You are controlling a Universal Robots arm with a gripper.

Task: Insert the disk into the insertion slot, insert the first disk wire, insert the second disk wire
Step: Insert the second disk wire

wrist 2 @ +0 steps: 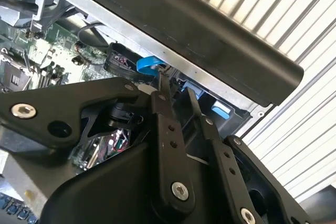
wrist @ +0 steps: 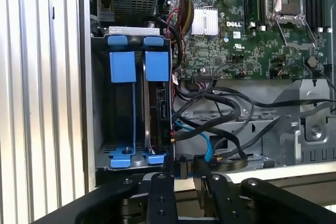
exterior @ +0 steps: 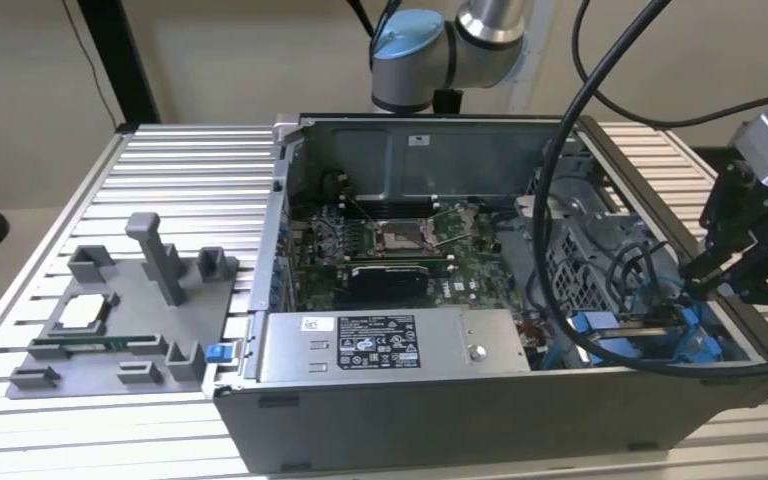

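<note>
Two fingers narrowly parted, empty.

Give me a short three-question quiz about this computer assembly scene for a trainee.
1. True or false: the computer case is open, with its motherboard visible.
2. The gripper is nearest: A) grey fixture tray, B) insertion slot, C) power-supply box.
3. Fill in: the insertion slot's plastic tabs are ____.
Key: 1 true; 2 B; 3 blue.
</note>
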